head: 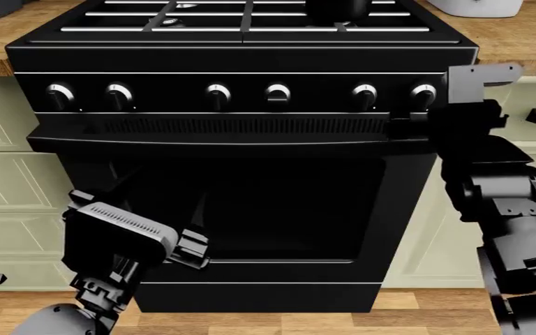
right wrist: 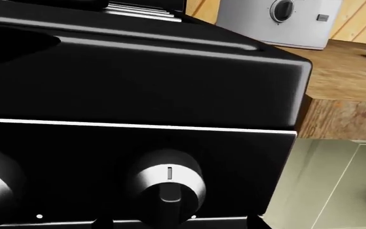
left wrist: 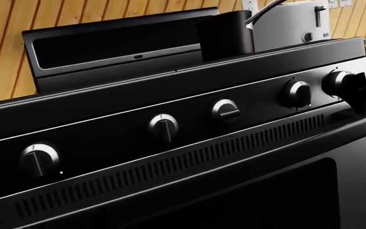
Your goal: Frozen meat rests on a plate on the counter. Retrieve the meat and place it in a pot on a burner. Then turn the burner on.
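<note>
My right gripper (head: 433,115) sits at the rightmost silver-and-black stove knob (right wrist: 167,185), finger state unclear; left gripper (head: 190,252) idle, likewise; burner apparently not yet lit

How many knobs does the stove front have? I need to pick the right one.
6, in one row in the head view: two at the left, two in the middle, two at the right.

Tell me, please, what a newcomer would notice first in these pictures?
The black stove fills the head view, with a row of six silver knobs across its front panel. The right arm reaches up beside the rightmost knob, while the pot stands on the far grates with the white toaster beyond.
</note>
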Tool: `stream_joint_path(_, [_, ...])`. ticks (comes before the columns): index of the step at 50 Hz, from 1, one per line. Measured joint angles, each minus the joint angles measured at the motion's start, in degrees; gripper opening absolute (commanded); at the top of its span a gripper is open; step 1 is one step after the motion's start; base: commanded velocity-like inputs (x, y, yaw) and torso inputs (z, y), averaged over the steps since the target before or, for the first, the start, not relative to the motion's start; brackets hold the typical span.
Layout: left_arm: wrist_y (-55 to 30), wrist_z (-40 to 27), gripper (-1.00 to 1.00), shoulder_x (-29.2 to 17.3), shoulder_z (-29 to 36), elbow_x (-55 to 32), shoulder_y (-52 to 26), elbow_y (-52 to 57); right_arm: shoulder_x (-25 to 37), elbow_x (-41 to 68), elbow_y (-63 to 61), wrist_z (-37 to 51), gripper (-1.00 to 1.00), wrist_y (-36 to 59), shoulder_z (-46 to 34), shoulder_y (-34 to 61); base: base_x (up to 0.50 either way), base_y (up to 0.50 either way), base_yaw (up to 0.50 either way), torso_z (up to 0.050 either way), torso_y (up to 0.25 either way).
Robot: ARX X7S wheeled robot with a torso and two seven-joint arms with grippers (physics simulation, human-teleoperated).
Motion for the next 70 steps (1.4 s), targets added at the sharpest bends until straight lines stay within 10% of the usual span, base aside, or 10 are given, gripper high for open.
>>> stream_joint_path(14, [0.36, -0.10, 1.00, 0.00, -0.11, -0.10, 0.23, -0.36, -2.60, -1.80, 9.99, -2.69, 1.00, -4.79, -0.16, 3.62, 0.00, 0.00, 0.00, 0.000, 0.000])
stream_joint_path(15, [0.38, -0.10, 1.00, 0.00, -0.10, -0.10, 0.23, -0.39, -2.70, -1.92, 10.38, -2.80, -1.00, -4.96, -0.09, 3.75, 0.00, 0.00, 0.00, 0.000, 0.000])
stream_joint_path(70, [0.40, -0.70, 1.00, -0.44, 0.22, -0.22, 0.19, 0.00, -3.60, -15.00, 14.13, 0.28, -1.00, -11.33, -9.53, 4.01, 0.00, 0.00, 0.00, 0.000, 0.000])
